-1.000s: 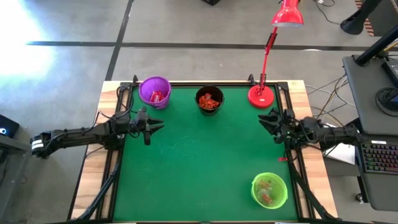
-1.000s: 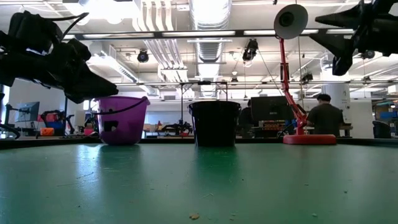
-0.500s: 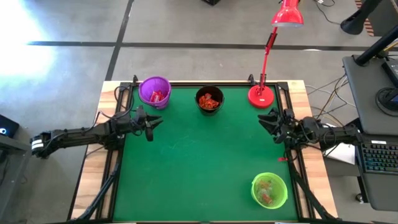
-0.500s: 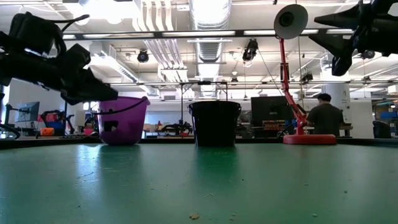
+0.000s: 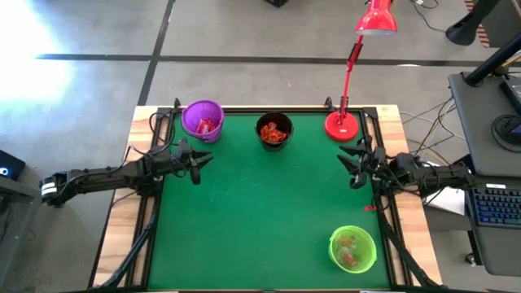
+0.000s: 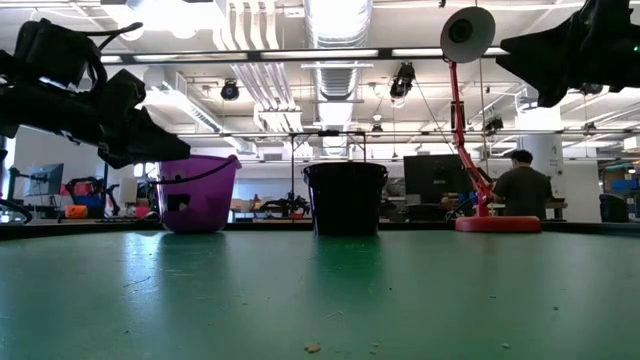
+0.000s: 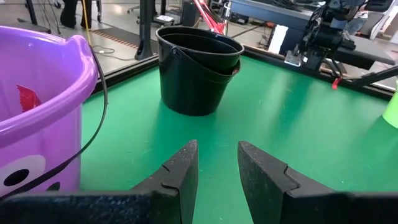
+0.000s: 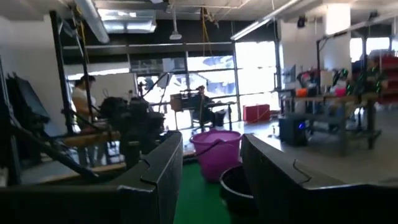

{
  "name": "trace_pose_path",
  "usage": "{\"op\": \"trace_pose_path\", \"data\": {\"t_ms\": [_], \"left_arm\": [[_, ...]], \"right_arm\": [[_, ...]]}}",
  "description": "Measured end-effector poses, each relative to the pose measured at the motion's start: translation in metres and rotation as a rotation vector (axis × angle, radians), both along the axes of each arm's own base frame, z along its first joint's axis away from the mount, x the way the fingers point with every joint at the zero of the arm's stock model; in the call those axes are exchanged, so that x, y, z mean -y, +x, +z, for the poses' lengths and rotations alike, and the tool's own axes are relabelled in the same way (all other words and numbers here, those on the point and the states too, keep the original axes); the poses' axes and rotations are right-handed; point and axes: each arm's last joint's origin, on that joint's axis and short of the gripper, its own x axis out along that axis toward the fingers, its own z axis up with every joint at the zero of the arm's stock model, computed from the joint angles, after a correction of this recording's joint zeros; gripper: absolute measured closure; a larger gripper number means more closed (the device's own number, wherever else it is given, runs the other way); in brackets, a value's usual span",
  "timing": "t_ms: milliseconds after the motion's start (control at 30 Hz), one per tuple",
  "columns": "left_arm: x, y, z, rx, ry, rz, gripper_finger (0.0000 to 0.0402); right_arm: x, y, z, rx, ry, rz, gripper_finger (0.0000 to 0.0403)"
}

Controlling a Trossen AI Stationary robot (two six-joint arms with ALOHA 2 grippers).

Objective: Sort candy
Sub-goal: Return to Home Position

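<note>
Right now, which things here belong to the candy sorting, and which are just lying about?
Job: candy inside the purple cup, black cup and green cup; left tool, open, at the table's left edge; right tool, open, at its right edge.
Lying about: red desk lamp at the far edge; keyboard off the table.

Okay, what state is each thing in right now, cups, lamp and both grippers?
Purple cup: upright, red candy inside.
Black cup: upright, red and orange candy inside.
Green cup: upright, candy inside.
Lamp: upright; lit or not, cannot tell.
Left gripper: open, empty, by the purple cup.
Right gripper: open, empty, at the table's right edge.
</note>
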Motion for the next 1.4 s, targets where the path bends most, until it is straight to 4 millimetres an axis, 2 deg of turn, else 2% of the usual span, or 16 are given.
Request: {"op": "trace_pose_path", "data": {"t_ms": [200,400,633,700,867,1100,1400], "left_arm": [[0.0,0.0,0.0,0.0,0.0,0.0,0.0306],[0.0,0.0,0.0,0.001,0.0,0.0,0.0306],[0.0,0.0,0.0,0.001,0.0,0.0,0.0306],[0.0,0.0,0.0,0.0,0.0,-0.001,0.0306],[0.0,0.0,0.0,-0.005,-0.002,-0.001,0.0306],[0.0,0.0,0.0,-0.005,-0.002,-0.001,0.0306],[0.0,0.0,0.0,-0.012,0.018,-0.006,0.0306]], "right_arm": [[0.0,0.0,0.0,-0.017,-0.058,-0.016,0.0248],[0.0,0.001,-0.004,-0.039,0.011,0.012,0.0248],[-0.008,0.003,-0.01,-0.108,-0.079,0.261,0.0248],[-0.008,0.004,-0.014,-0.15,-0.04,0.291,0.0248],[-0.008,0.005,-0.025,-0.247,0.064,0.304,0.0248],[-0.008,0.005,-0.026,-0.263,0.009,0.283,0.0248],[-0.008,0.005,-0.026,-0.258,0.036,0.283,0.0248]]}}
